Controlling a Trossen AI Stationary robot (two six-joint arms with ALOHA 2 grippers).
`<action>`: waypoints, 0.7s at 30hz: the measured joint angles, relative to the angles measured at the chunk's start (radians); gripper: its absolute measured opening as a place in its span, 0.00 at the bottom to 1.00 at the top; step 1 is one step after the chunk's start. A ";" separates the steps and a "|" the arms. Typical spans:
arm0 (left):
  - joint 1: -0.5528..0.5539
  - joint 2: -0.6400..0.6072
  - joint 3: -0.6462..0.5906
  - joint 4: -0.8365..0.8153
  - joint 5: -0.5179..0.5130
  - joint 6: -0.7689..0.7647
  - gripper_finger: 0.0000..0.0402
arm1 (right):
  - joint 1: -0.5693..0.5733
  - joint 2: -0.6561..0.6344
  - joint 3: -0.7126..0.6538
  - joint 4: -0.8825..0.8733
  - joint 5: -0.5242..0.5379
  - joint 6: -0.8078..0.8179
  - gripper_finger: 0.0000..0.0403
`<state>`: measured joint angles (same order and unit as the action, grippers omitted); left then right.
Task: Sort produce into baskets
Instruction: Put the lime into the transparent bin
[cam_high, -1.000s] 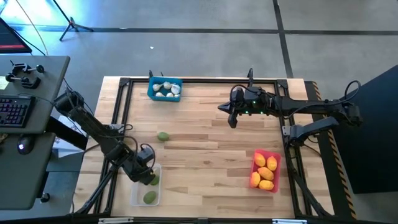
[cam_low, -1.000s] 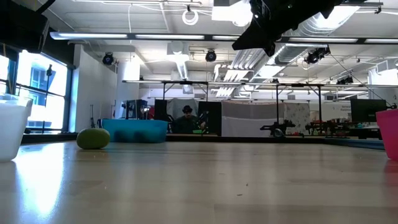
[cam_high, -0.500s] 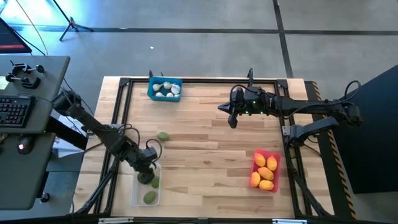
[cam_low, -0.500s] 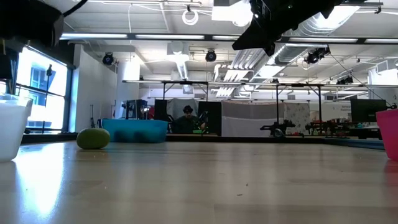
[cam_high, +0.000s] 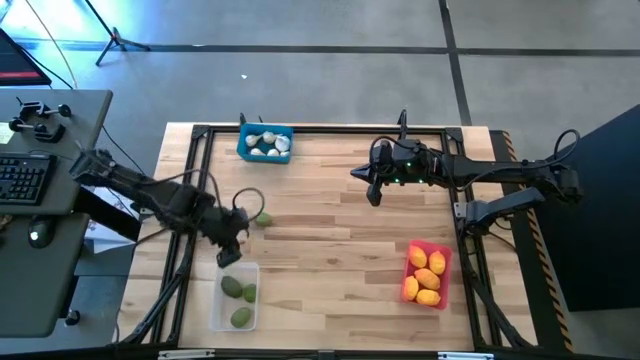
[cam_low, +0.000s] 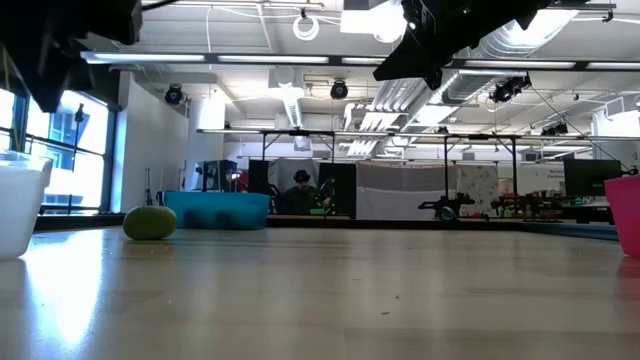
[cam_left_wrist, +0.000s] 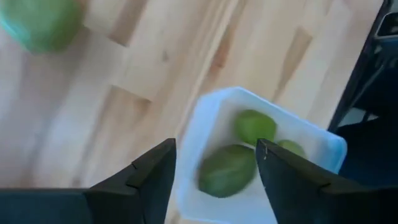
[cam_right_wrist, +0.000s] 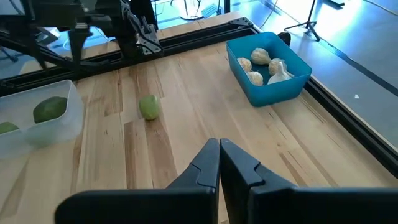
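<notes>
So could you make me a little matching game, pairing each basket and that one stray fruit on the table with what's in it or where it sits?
Things:
1. blue basket
2. red basket
3. clear basket
4. loose green fruit

Descriptions:
A. holds green fruits
B. lies on the bare wood, in no basket, near the left gripper
C. holds whitish garlic-like bulbs
D. holds yellow lemon-like fruits

Pairs: 1-C, 2-D, 3-A, 4-B
</notes>
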<state>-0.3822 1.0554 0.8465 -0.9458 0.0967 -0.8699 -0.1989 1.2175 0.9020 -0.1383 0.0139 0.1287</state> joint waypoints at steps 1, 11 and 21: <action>0.038 0.000 0.001 -0.012 0.014 0.054 0.50 | 0.000 0.000 0.000 0.000 0.001 -0.006 0.00; 0.392 0.067 0.003 0.025 0.116 0.520 0.48 | 0.000 0.000 0.000 0.000 0.043 -0.017 0.00; 0.489 0.280 0.064 0.015 0.070 0.878 0.62 | -0.021 0.000 0.000 0.000 0.069 -0.016 0.00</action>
<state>0.1066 1.3350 0.9103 -0.9310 0.1668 0.0078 -0.2198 1.2175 0.9020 -0.1383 0.0826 0.1128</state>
